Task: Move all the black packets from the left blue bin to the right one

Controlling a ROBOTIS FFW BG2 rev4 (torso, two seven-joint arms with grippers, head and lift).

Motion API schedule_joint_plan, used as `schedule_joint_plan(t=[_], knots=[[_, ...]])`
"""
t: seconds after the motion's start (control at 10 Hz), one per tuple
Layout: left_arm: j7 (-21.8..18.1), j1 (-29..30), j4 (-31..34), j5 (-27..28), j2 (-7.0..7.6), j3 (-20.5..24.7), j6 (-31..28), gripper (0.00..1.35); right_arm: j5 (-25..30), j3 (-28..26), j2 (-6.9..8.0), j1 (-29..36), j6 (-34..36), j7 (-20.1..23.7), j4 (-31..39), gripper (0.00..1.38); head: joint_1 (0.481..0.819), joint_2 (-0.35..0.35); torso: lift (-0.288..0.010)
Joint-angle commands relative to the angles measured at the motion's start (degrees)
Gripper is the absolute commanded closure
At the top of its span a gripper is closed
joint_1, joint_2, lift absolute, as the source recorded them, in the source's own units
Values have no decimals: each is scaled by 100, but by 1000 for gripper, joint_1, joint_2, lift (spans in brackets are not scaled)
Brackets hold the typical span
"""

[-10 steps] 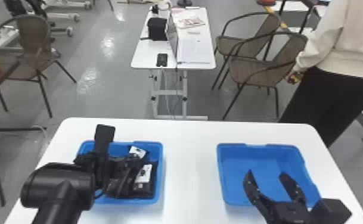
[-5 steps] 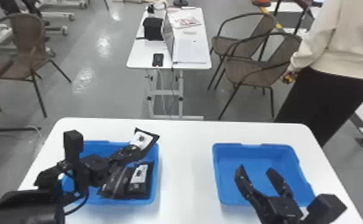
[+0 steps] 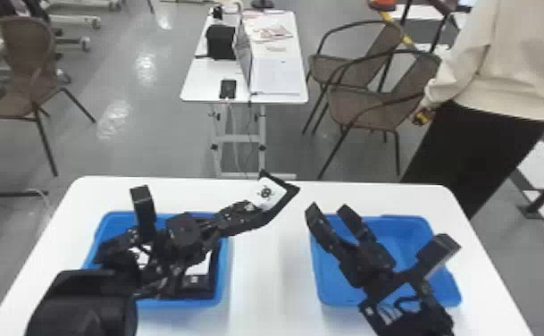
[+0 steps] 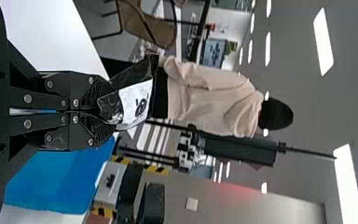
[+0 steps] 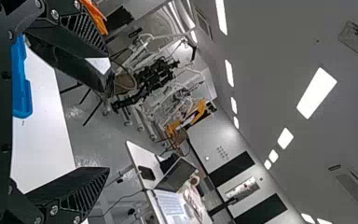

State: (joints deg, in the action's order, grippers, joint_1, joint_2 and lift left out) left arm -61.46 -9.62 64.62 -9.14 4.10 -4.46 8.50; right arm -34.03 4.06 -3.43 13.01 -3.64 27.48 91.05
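My left tool (image 4: 105, 112): clamped on black packet (image 3: 269, 194). My right tool (image 3: 329, 209): spread apart, near. Likely handover: centre packet's free end inside before unclamping.

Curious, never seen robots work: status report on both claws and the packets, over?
Left claw shut on black packet, between bins. Right claw open at right blue bin, possibly in the way. More packets in left bin.

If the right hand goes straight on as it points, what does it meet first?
The right hand would probably meet the held packet first, though depth is unclear.
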Motion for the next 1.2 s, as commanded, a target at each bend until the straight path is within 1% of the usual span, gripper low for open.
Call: schedule_joint_plan(t=[0.0,0.1,0.3,0.5,0.6,0.7,0.8,0.9,1.0,1.1], knots=[[-174,-567,-600,-159,-6,-538,73,1216,-43,51,0,-423,83,56,-211,154,695,-90,0],[-262,-822,-837,-150,-32,-740,117,1216,-43,69,9,-607,100,108,-281,150,695,-111,0],[-358,-1130,-1197,-159,-129,-925,170,1214,-60,157,26,-809,250,143,-307,153,695,-129,0],[-367,-1182,-1197,-326,-173,-1127,152,1216,-34,183,44,-862,311,143,-457,159,695,-134,0],[-358,-1191,-1197,-326,-190,-1162,134,1216,-34,183,44,-871,373,179,-466,366,695,-139,0],[-358,-1182,-1206,-343,-199,-1171,126,1216,-7,183,44,-897,461,196,-483,1023,695,-142,0],[-358,-1173,-1206,-352,-190,-1171,108,1214,1,175,97,-871,461,108,-483,1276,695,-144,0],[-350,-1165,-1206,-378,-181,-1162,99,1216,-16,166,167,-836,355,100,-510,1277,695,-145,0],[-306,-1121,-1206,-422,-190,-1118,99,1214,-60,166,193,-818,346,100,-536,1277,695,-143,0],[-218,-1086,-1206,-493,-190,-1101,108,1150,-130,183,202,-783,346,100,-545,1277,695,-140,0]])
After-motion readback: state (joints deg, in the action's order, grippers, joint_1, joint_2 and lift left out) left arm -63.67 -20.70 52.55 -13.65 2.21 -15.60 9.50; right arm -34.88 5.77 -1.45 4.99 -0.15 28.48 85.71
